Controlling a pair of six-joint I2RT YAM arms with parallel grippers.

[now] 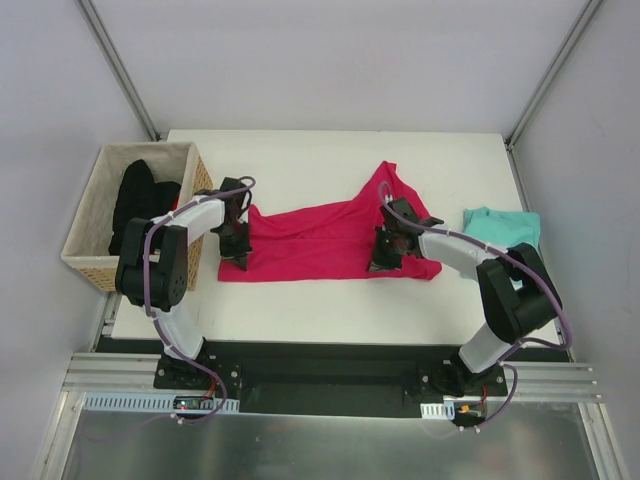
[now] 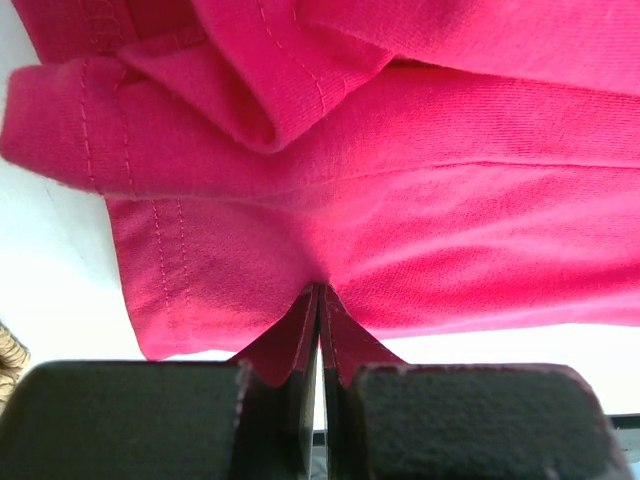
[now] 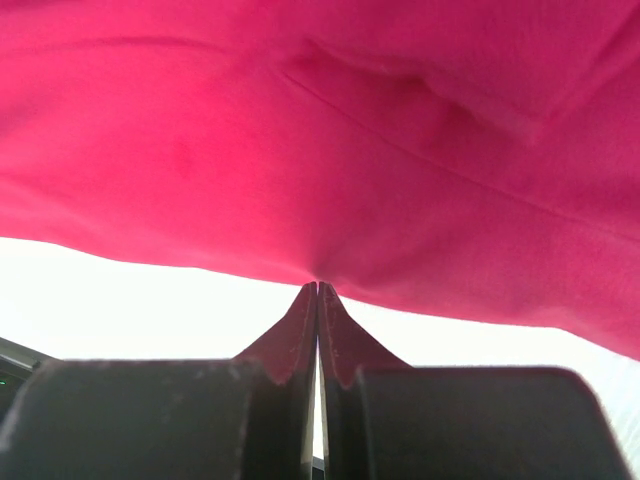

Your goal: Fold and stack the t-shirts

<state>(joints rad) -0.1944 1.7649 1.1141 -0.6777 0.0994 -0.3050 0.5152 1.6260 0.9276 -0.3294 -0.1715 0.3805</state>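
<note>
Here, closest to the arm bases, the left fingers (image 2: 292, 345) are pressed together on a pinch of the magenta-pink t-shirt (image 2: 420, 220), and the cloth is drawn into a small peak right at their tips. A stitched hem runs down the shirt's left end just beside that pinch. Above it a rolled, hemmed fold lies across the fabric. The right fingers (image 3: 295, 335) are likewise clamped tight on a fold of the same shirt's near edge, with white table showing beneath the cloth on both sides.

From above, the pink shirt lies stretched crosswise on the middle of the table (image 1: 330, 160). The left fingers grip its left end and the right fingers grip toward its right end, along the front edge. A flap of pink rises to a point toward the far side, beside the right wrist. The teal t-shirt (image 1: 500, 226) sits folded at the table's right edge, apart from the pink one. At the table's left edge a wicker basket (image 1: 95, 262) holds a black garment (image 1: 140, 200).
</note>
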